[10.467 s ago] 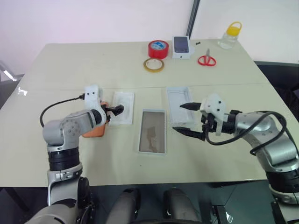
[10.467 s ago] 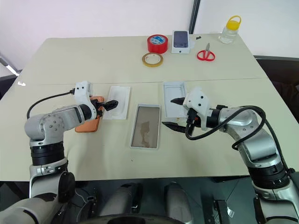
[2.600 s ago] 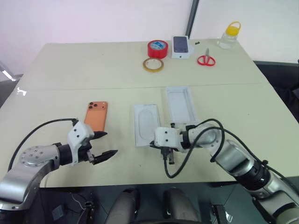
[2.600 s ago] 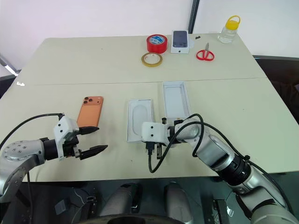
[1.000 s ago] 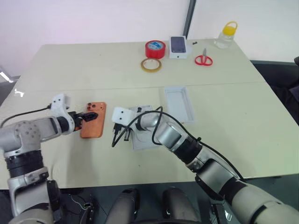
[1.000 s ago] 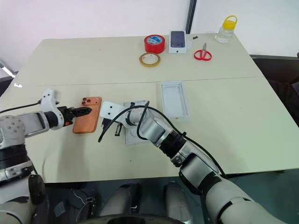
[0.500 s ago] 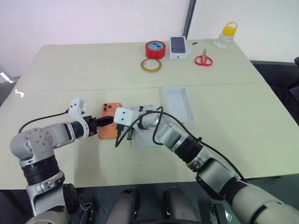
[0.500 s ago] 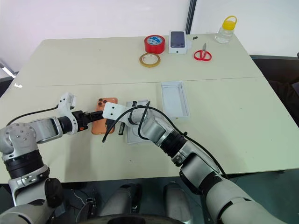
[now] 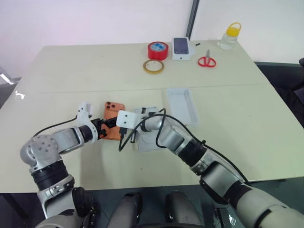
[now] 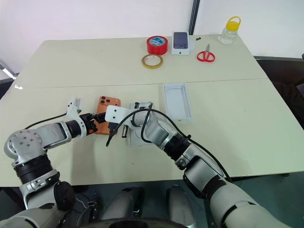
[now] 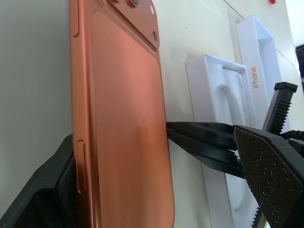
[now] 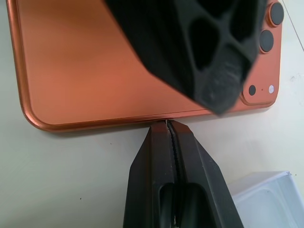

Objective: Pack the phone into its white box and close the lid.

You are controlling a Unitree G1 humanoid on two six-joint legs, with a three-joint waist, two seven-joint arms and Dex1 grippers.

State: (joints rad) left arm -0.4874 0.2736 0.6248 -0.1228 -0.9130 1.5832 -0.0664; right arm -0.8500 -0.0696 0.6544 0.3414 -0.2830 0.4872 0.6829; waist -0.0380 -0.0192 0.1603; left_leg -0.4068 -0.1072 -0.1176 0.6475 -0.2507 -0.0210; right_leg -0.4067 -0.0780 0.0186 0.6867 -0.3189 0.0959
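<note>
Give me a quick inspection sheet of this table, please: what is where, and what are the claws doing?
Surface: pale table, a seam running across it.
Job's things: orange phone lies back up, not yet packed; the white box lies beside it with an oval-outlined card inside; the lid lies apart, open side up.
Clutter: red tape roll, yellowish tape ring, small box with a phone picture, red scissors, yellow-capped bottle, all at the far edge.
Claws: left claw open, straddling the phone; right claw shut, its tip at the phone's long edge.
Cables: black cable loops at the right wrist.
Surroundings: white wall, dark post.
</note>
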